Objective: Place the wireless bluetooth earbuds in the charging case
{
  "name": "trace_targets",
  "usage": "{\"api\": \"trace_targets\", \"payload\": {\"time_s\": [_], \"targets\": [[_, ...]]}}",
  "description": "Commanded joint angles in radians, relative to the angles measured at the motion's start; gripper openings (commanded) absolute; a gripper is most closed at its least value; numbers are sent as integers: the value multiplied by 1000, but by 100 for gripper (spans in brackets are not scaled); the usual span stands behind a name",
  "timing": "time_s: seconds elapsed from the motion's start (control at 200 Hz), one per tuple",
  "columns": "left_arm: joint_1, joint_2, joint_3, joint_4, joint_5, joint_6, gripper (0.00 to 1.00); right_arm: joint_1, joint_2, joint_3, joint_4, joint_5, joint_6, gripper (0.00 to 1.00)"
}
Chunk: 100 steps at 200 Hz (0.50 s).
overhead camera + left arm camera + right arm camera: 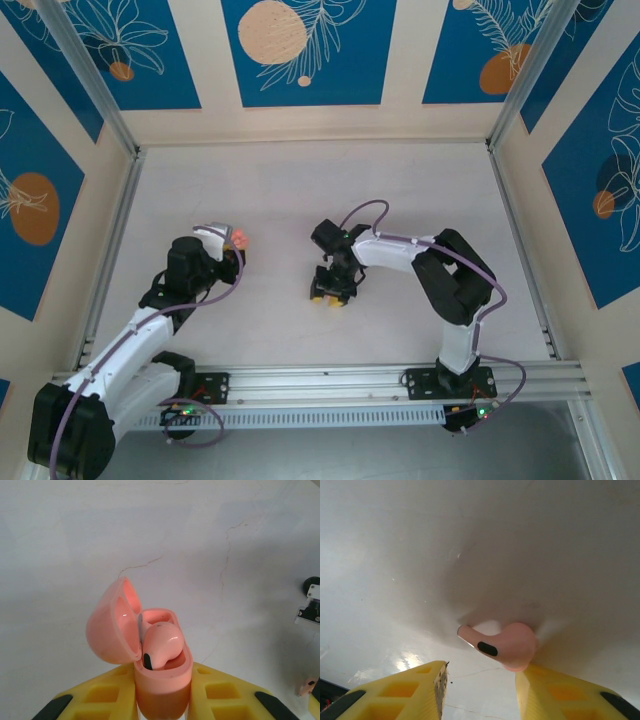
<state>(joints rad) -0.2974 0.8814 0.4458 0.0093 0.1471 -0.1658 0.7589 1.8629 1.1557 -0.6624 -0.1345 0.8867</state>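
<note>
top external view, from the left: the left claw (227,243) hangs well above the white table (300,180), clenched on a pink charging case (240,238) that from up here is little more than a pink speck. the left wrist view fills in the rest. the case stands upright between the yellow fingers (100,697), its lid (107,630) is swung open to the left, and one pink earbud (162,647) already sits in a socket with its dark tip facing the camera.

further right, well apart from the case, the right claw (332,292) points down at the table near the middle. only its wrist view tells what is under it: a second pink earbud (507,647) lying on the table, stem pointing left. it lies just beyond the fingertips (437,680), hard up by the right-hand one, though i cannot tell whether they touch. the jaws stand parted, gripping nothing.
</note>
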Motion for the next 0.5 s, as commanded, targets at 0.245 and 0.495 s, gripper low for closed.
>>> {"api": "trace_targets", "payload": {"time_s": [0.245,0.495], "targets": [[12,-27,16,-22,-25,17,23,-36,36,70,23,52,-62,41],[12,-29,18,-30,-30,16,23,-38,71,113,-26,58,-96,41]]}}
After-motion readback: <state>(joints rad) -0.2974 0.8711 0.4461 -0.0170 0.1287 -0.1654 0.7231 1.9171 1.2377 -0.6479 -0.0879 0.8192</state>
